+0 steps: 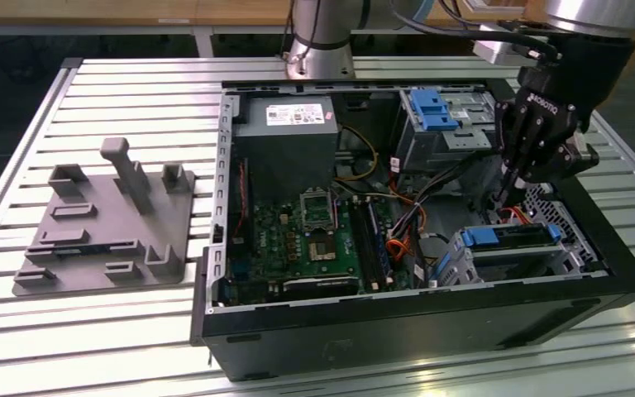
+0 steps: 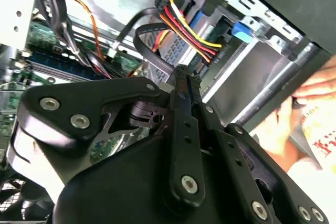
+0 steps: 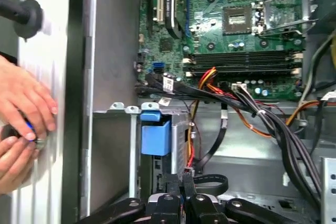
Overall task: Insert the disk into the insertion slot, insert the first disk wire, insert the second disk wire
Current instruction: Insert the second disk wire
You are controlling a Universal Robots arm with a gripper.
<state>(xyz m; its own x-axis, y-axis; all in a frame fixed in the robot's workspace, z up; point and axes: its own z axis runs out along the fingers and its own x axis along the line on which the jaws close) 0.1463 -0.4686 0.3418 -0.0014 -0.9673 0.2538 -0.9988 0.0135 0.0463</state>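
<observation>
- Gripper [image 1: 505,192]: fingers pressed together, pointing down into the open computer case [image 1: 406,318] at the exterior view's right; in the second wrist view they appear to pinch a small black connector [image 2: 185,73], though this is not certain.
- Disk [image 1: 508,237]: seated in the insertion slot [image 1: 516,263], directly below and nearer than the fingertips; its blue caddy edge runs left to right.
- Red-yellow-black wire bundle [image 2: 181,27]: reaches the disk's rear face just beyond the fingertips.
- A person's hands [image 3: 23,124] rest outside the case wall.
</observation>
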